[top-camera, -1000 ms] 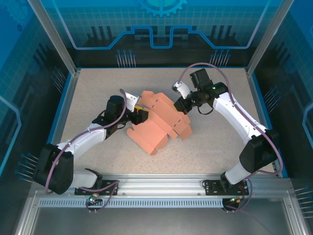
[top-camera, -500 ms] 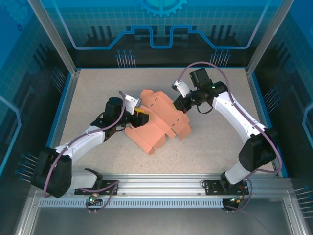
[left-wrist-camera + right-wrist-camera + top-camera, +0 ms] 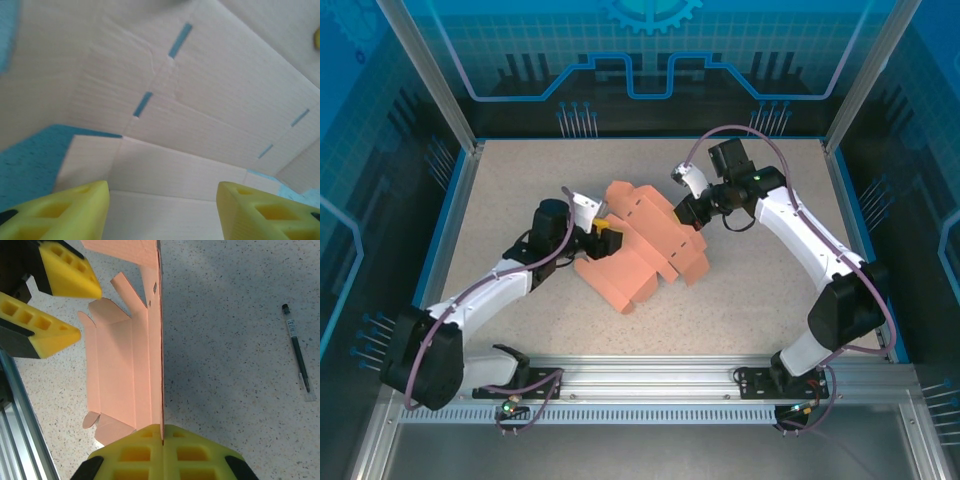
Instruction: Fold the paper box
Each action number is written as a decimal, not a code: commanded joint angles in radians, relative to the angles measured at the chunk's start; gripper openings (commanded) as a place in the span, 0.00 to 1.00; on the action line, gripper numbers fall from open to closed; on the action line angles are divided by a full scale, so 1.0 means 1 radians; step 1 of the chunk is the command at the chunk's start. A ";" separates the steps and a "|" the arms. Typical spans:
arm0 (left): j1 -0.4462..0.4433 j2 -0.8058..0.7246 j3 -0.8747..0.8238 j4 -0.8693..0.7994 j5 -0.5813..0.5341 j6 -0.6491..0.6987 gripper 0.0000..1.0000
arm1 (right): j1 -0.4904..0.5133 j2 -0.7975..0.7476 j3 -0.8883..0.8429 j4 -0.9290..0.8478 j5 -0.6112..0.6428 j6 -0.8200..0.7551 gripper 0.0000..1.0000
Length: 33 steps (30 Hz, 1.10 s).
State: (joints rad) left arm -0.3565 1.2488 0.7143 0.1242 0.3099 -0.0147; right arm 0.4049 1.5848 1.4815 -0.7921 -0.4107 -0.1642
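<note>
Quick rundown for you, everything placed off the paper box (image 3: 640, 250).

The box itself is a salmon-pink die-cut sheet, only partly folded. It lies on the speckled table (image 3: 520, 170) right between your two grippers. From the top camera you can see several panels and notched flaps fanned out, with one end pointing toward the near side.

Your right gripper (image 3: 682, 212) is at the box's far-right edge and it's clamped on the cardboard. The right wrist cam makes that pretty clear: the two yellow fingers (image 3: 130, 455) are pressed together with a thin panel edge sandwiched between them (image 3: 162, 440). That panel stands up on edge and runs straight away from the fingertips, while the rest of the sheet (image 3: 120, 370) lies flat to one side of it, with little rounded tabs at the end nearest the gripper.

Your left gripper (image 3: 605, 228) is at the box's left edge, fingers spread. In the right wrist view its two yellow fingers are apart (image 3: 85, 310), with the tips just beside a flap, and I can't see anything pinched between them. From the left wrist cam (image 3: 162, 210) it's the same story: fingers (image 3: 75, 210) wide, looking across creased cardboard with a few slots cut in it.

There's also a thin dark pen (image 3: 298, 357) lying on the table, well apart from the box, on the far side of the raised panel from the flat part.
</note>
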 commanded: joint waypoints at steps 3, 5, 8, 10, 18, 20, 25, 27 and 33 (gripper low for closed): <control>0.005 0.037 0.047 0.006 -0.143 0.104 0.64 | -0.015 0.018 0.026 0.004 -0.042 0.012 0.00; 0.006 0.064 0.063 0.008 -0.161 0.112 0.65 | -0.015 0.014 0.026 0.000 -0.038 0.009 0.00; 0.005 0.096 0.071 0.006 -0.189 0.129 0.66 | -0.015 0.006 0.024 -0.003 -0.033 0.006 0.00; 0.005 0.116 0.076 0.008 -0.175 0.130 0.67 | -0.015 0.004 0.022 -0.004 -0.033 0.006 0.00; -0.001 0.116 0.037 0.056 -0.016 0.082 0.64 | -0.017 0.014 0.028 0.001 -0.030 0.011 0.00; 0.000 0.092 0.012 0.089 0.020 0.062 0.63 | -0.016 0.015 0.027 0.002 -0.026 0.012 0.00; -0.002 0.073 -0.024 0.125 0.101 0.032 0.60 | -0.017 0.020 0.028 0.011 -0.030 0.020 0.00; -0.004 0.077 -0.026 0.120 0.123 0.032 0.60 | -0.017 0.020 0.029 0.014 -0.031 0.022 0.00; -0.034 0.092 -0.036 0.139 0.117 0.037 0.59 | -0.017 0.020 0.030 0.014 -0.036 0.026 0.00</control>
State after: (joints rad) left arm -0.3729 1.3453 0.6964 0.2234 0.3908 0.0250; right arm 0.4038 1.5978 1.4815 -0.7921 -0.4206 -0.1558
